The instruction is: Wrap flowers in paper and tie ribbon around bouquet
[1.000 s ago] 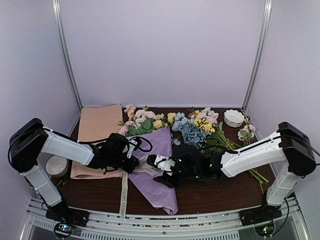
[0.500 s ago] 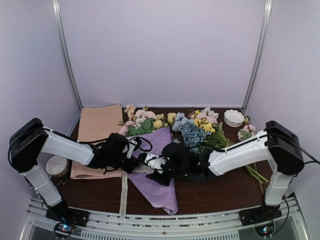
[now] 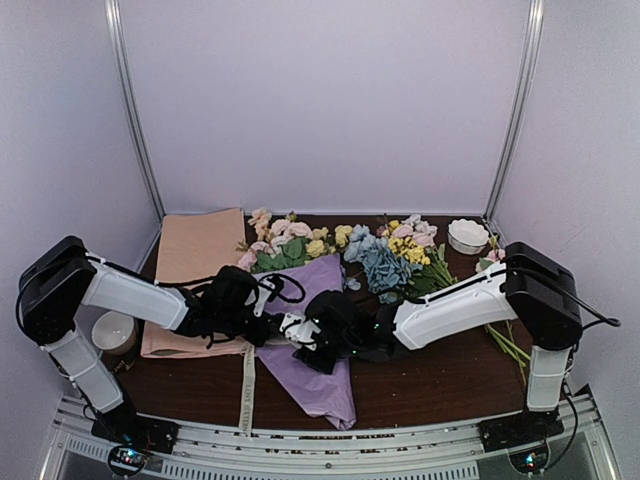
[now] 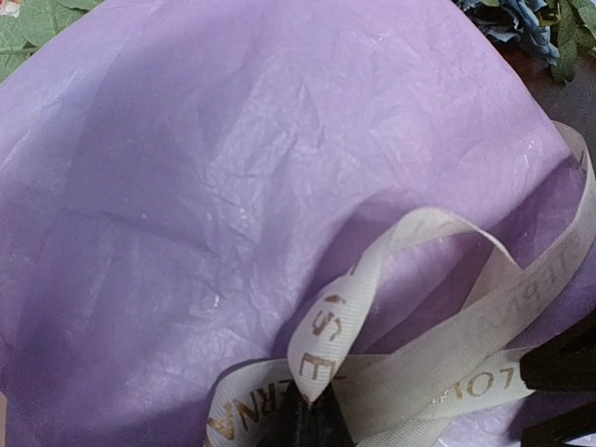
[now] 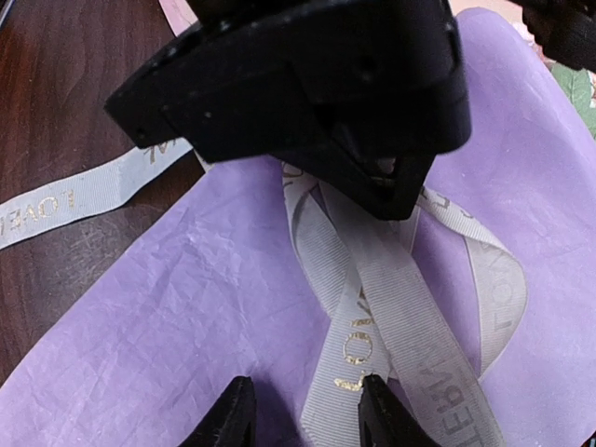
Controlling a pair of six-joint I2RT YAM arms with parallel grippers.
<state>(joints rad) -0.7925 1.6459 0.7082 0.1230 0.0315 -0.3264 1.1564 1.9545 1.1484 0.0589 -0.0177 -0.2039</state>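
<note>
One bouquet (image 3: 325,290) lies mid-table, a cone of purple paper (image 3: 322,385) with its narrow end toward the near edge. The flowers (image 3: 285,240), pink and yellow with green leaves, show at the far, wide end.

One ribbon (image 3: 248,385), cream with gold lettering. It crosses and loops on the cone's waist, and one tail runs off the paper's left side across the table (image 3: 440,385) to the near edge.

Two grippers meet over the cone's waist, nearly touching.
- Left gripper (image 3: 272,325): fingers closed, pinching the ribbon where the loop starts. The right wrist view shows strands coming out from its tip.
- Right gripper (image 5: 303,414): fingers apart, tips just over the paper. One ribbon strand lies between them, not clamped.

Elsewhere:
- one tan paper (image 3: 195,250) spread at the far left
- one blue hydrangea bunch (image 3: 385,265) right of the bouquet, stems pointing right
- two white bowls: one at the far right corner (image 3: 467,235), one at the left edge (image 3: 113,330)
</note>
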